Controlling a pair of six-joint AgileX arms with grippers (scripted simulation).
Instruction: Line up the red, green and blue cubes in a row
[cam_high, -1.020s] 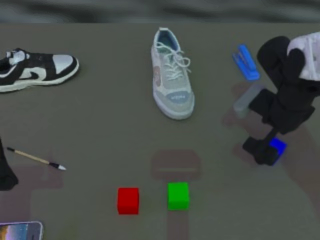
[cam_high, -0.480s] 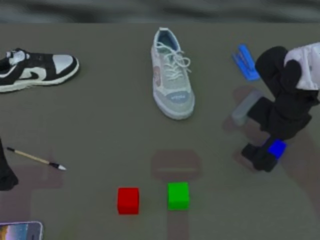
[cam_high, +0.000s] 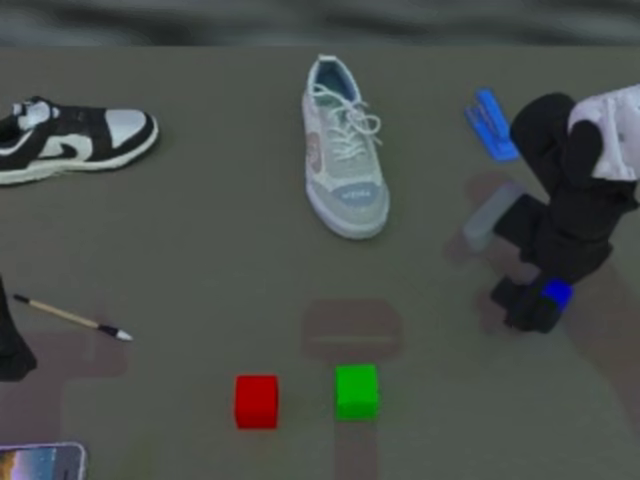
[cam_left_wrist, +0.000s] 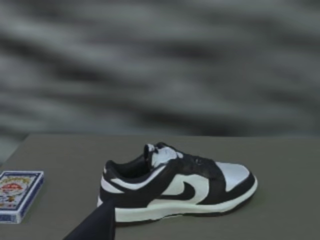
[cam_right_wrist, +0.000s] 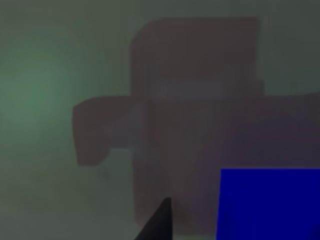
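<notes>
The right gripper (cam_high: 535, 305) is positioned over the right side of the table (cam_high: 200, 250), its jaws open around the blue cube (cam_high: 556, 292), which sits between them. The green cube (cam_high: 356, 391) rests on the table well apart from the jaws, toward the left. The red cube (cam_high: 256, 401) lies just beyond the green one, farther from the jaws. The left arm (cam_high: 12, 345) is parked at the table's left edge; its jaw state cannot be determined.

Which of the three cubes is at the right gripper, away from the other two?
The blue cube: it sits at the right gripper on the table's right side, while the red cube and green cube stand side by side near the front edge.
</notes>
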